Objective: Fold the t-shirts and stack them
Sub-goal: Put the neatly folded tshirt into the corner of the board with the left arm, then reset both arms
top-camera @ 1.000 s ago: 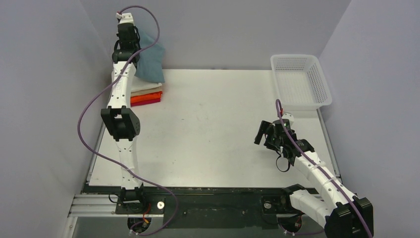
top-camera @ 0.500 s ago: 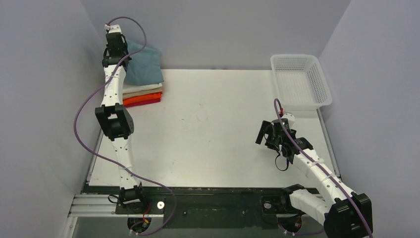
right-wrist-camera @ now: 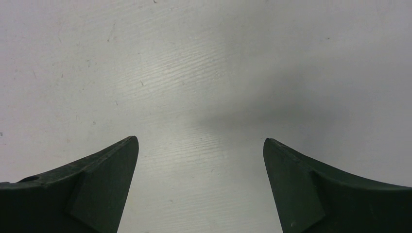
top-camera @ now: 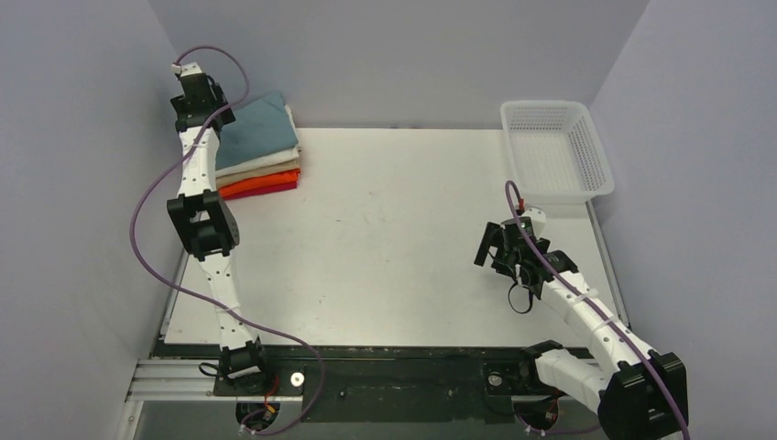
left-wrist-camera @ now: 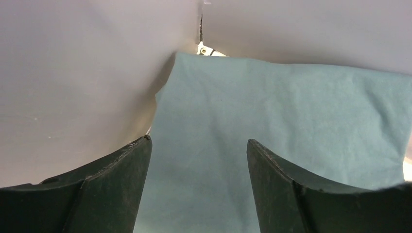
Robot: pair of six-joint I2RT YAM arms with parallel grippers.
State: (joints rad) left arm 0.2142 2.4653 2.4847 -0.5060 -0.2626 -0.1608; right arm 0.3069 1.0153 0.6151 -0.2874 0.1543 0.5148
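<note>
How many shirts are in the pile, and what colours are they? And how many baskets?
teal-blue shirt: 1
cream shirt: 1
tan shirt: 1
orange shirt: 1
red shirt: 1
white mesh basket: 1
Total: 6 things, 5 shirts and 1 basket

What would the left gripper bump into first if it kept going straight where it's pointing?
Most likely the teal-blue t-shirt, lying right ahead between the open fingers of the left gripper. The grey wall comes only beyond it. How near the cloth is, I can't tell.
</note>
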